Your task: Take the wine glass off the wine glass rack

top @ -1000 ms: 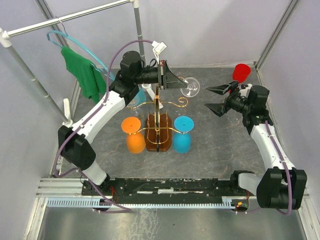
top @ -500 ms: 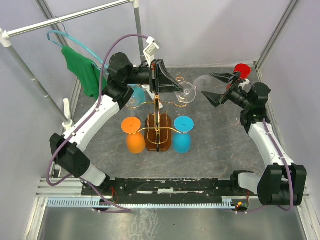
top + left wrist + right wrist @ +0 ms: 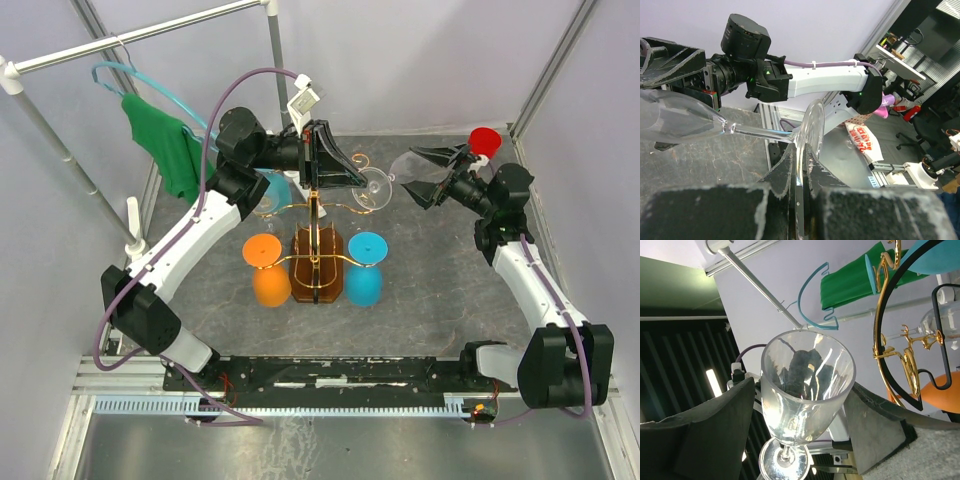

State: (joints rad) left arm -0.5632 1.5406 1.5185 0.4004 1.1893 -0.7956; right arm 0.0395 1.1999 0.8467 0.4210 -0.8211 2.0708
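Note:
The clear wine glass (image 3: 385,180) lies sideways in the air above and behind the gold wire rack (image 3: 318,212) on its brown wooden base (image 3: 317,270). My left gripper (image 3: 358,177) is shut on the glass's round foot (image 3: 809,131), and the stem runs away to the bowl (image 3: 670,120). My right gripper (image 3: 412,175) is open with its fingers (image 3: 715,432) on either side of the bowl (image 3: 807,385), with a gap on each side. In the right wrist view the gold rack (image 3: 890,340) stands at the right.
An orange glass (image 3: 267,270) and a blue glass (image 3: 366,268) hang on the rack's near side, and a teal glass (image 3: 276,190) at its back left. A red glass (image 3: 484,143) stands at the back right. A green cloth (image 3: 165,145) hangs on a rail at the left.
My right gripper has moved left and up until its open fingers flank the glass's bowl. My left gripper first shifted the glass a little, then held still.

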